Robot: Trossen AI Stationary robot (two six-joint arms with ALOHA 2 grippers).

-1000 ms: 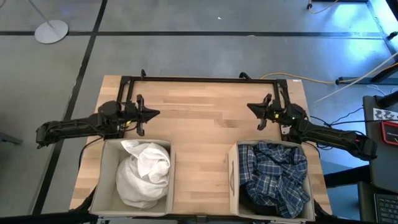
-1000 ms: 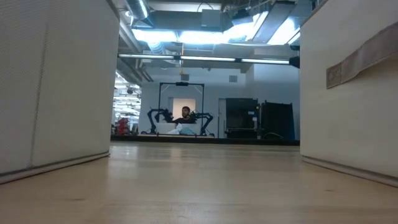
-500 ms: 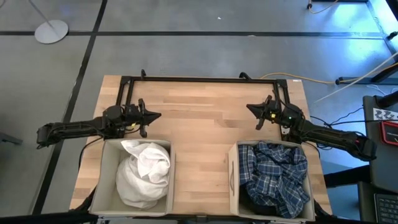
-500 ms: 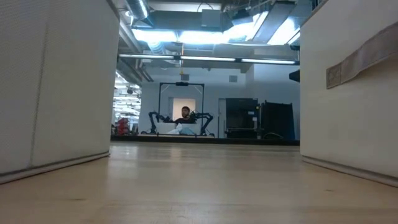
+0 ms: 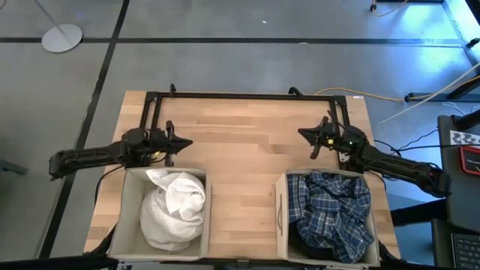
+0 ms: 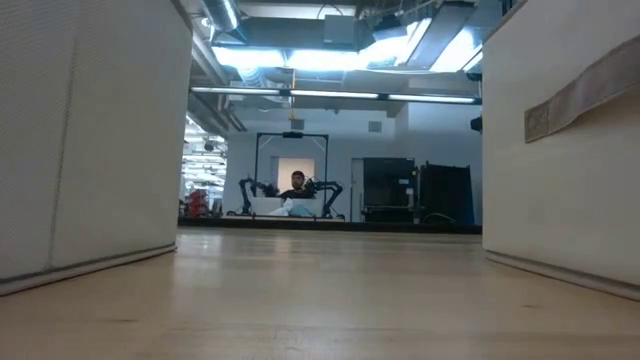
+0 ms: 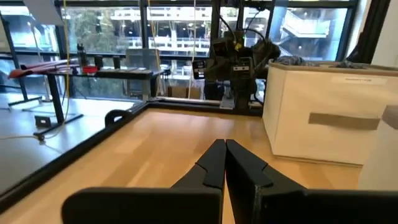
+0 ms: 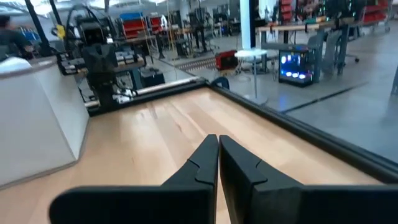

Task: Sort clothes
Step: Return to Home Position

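A white garment [image 5: 172,206] lies bunched in the left beige box [image 5: 127,217] at the table's near edge. The blue-and-white plaid shirt [image 5: 330,214] fills the right beige box [image 5: 281,214], over something dark at its near end. My left gripper [image 5: 187,142] is shut and holds nothing; it hovers level just beyond the left box's far wall. My right gripper [image 5: 302,132] is shut too, level, just beyond the right box. In the wrist views the left gripper [image 7: 224,146] and the right gripper [image 8: 217,140] show their fingers together over bare wood.
A black frame [image 5: 247,95] runs along the table's far edge and down both far corners. Bare wood [image 5: 240,150] lies between the two grippers and between the boxes. In the low view the box walls [image 6: 90,130] stand at either side; a person sits far off in the room.
My left arm has sunk a little and drawn slightly toward the near edge, still shut. The clothes and boxes have stayed where they were.
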